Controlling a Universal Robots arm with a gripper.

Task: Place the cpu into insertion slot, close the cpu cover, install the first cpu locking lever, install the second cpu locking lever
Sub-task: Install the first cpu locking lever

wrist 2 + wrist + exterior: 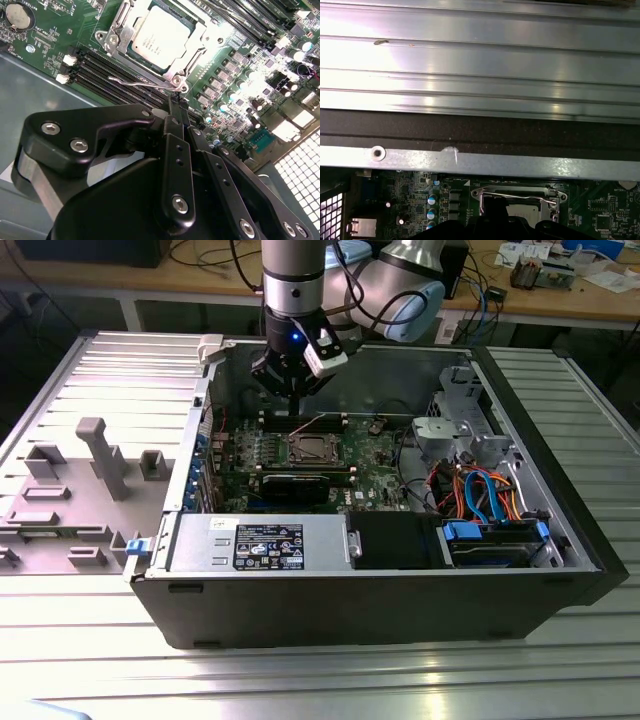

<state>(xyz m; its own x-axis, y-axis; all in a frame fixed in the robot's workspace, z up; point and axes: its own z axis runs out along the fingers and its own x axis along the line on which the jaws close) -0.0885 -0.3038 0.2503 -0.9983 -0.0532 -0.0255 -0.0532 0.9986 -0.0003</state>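
Gripper, exterior view: the gripper (293,390) hangs tip-down from the arm inside the open computer case (330,625). It sits over the green board (375,475), close to the insertion slot (309,448).
Risk, exterior view: the tip looks close to the board, so a push too deep could press on the parts around the slot.
Cpu, second wrist view: the cpu (160,37) lies flat in the slot with its silver top up, and the cpu cover (116,35) is folded down around it. It is square, so it has no real long axis; its edges run parallel to the slot's rim.
Lever, second wrist view: the lever (142,82) is a thin wire between the cover and the memory slots (107,67). Its long axis follows that slot edge, and its hooked end points away from the gripper tip. It looks unlatched.
Jaws, second wrist view: the fingers (173,107) are drawn together into one narrow tip just beside the lever's near end. They do not pinch the wire.
Risk, second wrist view: the wire looks springy. It could slip off the tip, snap back or scrape the memory slots, and a missed catch would leave the cover loose.
Slot, first wrist view: a wire bar (517,193) runs along the slot edge facing the case wall (495,162). I cannot tell whether it is the same lever.
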